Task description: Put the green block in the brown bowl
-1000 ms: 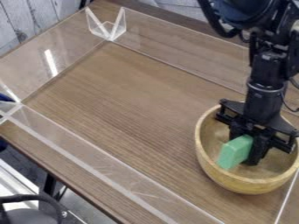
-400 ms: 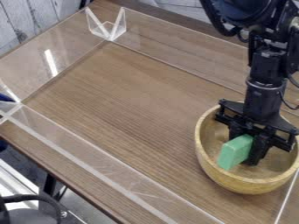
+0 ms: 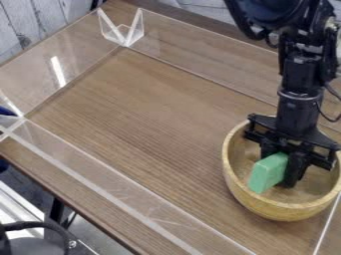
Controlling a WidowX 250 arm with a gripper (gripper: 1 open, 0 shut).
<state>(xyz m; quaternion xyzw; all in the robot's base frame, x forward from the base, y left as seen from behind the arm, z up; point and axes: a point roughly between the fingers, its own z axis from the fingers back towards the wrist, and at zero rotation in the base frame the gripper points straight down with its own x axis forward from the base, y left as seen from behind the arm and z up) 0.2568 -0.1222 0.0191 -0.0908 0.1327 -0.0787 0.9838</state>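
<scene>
1. I'm seeing the green block (image 3: 268, 172) inside the brown bowl (image 3: 236, 175), slanting, near its middle.
2. Claw (image 3: 282, 159) is reaching into the bowl, pinching the block's upper end, best I can tell.
3. For a good release, I'm keeping low, parting the fingers gently, then rising straight so nothing is catching the rim.
4. Bowl's sitting upright on the tabletop (image 3: 134, 110); I'm making out only the block and claw inside.

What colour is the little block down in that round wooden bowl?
The block is plain bright green, as the camera view shows.
</scene>
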